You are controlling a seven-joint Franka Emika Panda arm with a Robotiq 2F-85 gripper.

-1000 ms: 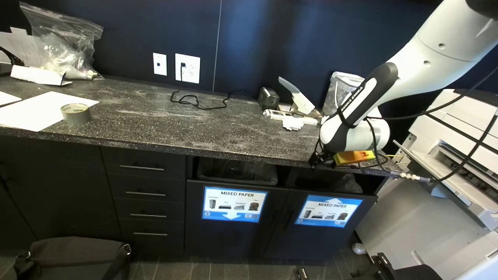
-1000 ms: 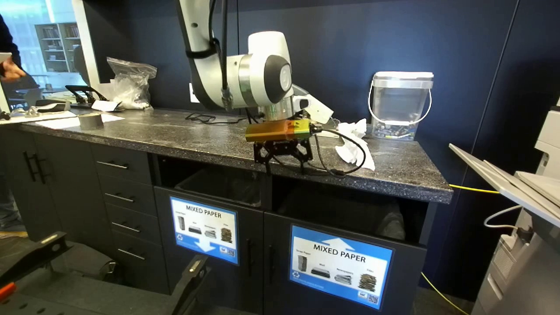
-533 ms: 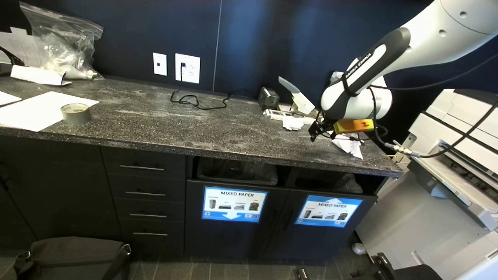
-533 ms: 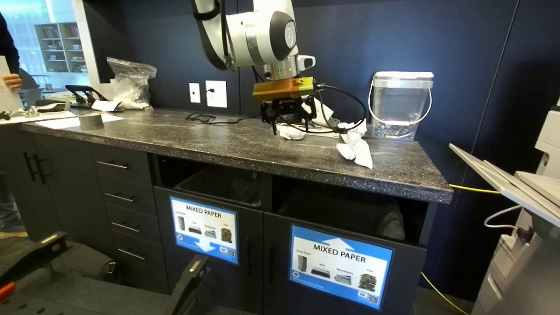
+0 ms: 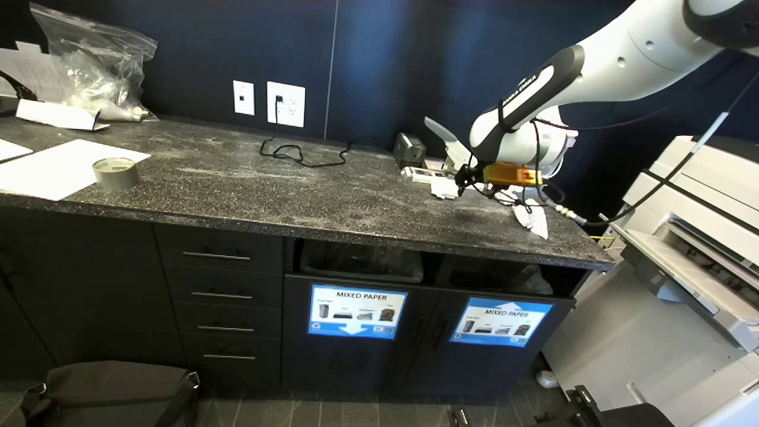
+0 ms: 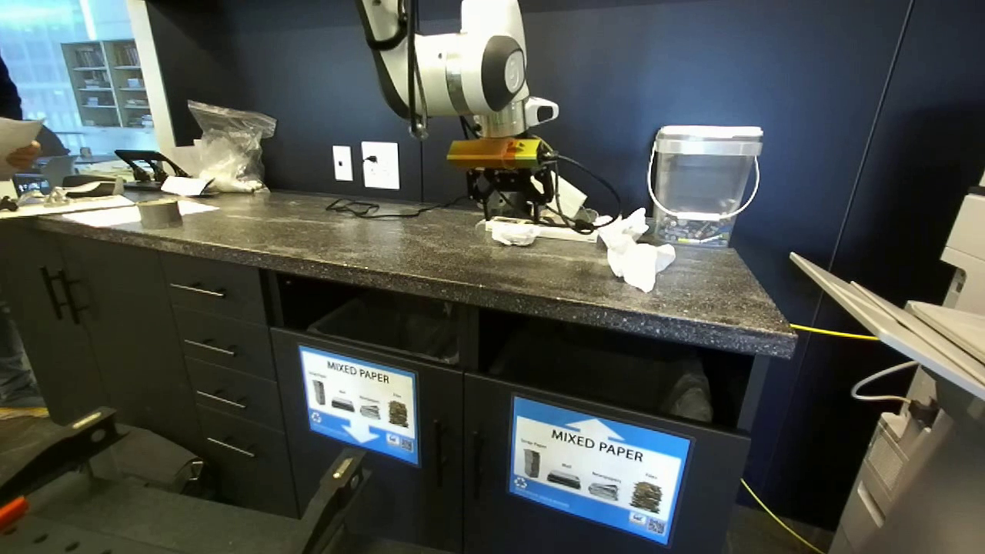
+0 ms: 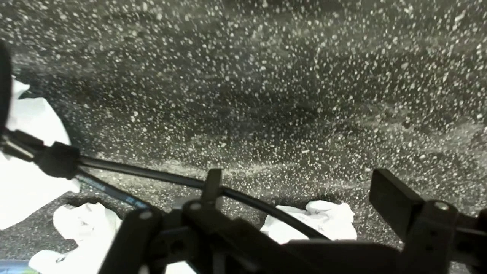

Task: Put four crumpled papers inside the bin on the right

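One white crumpled paper (image 6: 514,232) lies on the dark speckled counter, beneath my gripper (image 6: 510,214). In the wrist view that crumpled paper (image 7: 335,220) shows between and below the two spread fingertips of my gripper (image 7: 296,179), partly hidden by the gripper body and a cable; nothing is held. To the side, more crumpled papers (image 6: 640,265) sit in a cluster near the counter's end, also in the wrist view as a large white wad (image 7: 28,190) and a smaller wad (image 7: 87,228). The bin (image 6: 600,469) on the right has its dark slot under the counter edge.
A stapler-like device (image 5: 462,155) stands behind the near wad. The lidded translucent bucket (image 6: 704,173) is by the wall. My cable (image 6: 608,181) loops beside the cluster. Tape roll (image 5: 115,173) and flat sheets (image 5: 65,169) lie far left; a printer (image 5: 694,237) flanks the counter.
My gripper has risen from the counter's front edge and moved back over the counter, to above the small wad. The clustered papers have shifted slightly. The jaws have stayed open.
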